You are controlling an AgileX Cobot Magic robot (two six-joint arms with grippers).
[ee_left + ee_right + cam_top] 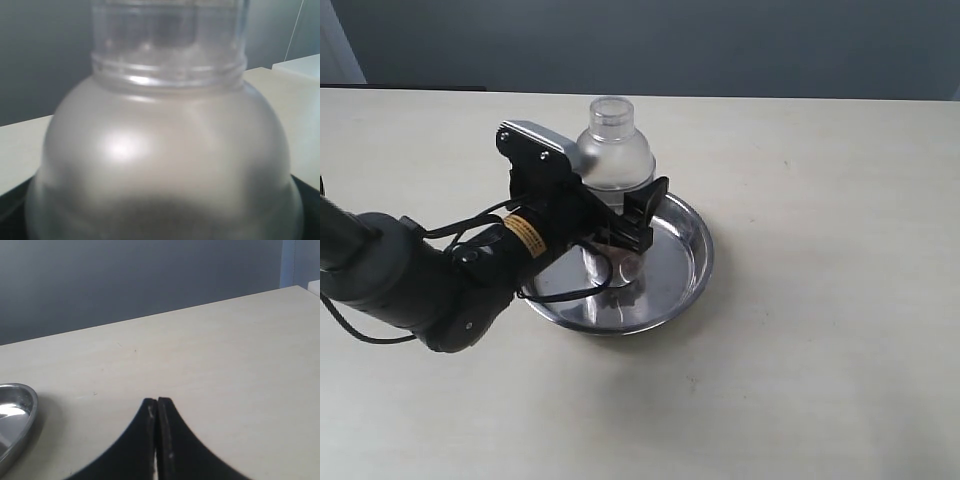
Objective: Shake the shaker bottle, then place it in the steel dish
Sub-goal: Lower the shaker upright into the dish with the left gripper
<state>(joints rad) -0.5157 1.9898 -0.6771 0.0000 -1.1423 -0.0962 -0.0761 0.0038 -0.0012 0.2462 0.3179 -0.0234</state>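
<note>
Partly hidden in left jaws' pinch — shaker bottle inside steel dish; right jaws pressed together.

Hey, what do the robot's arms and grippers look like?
The left arm is thick, rounded and dark grey, with a black wrist bracket, a yellow label and thin black cables. The left gripper is black. The right gripper has black, tapering fingers; its arm is unseen.

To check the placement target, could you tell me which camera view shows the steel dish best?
The exterior view: the steel dish shows nearly whole, partly behind the left arm. The right wrist view catches only a sliver of its rim; the left wrist view is filled by the shaker bottle, with no dish visible.
</note>
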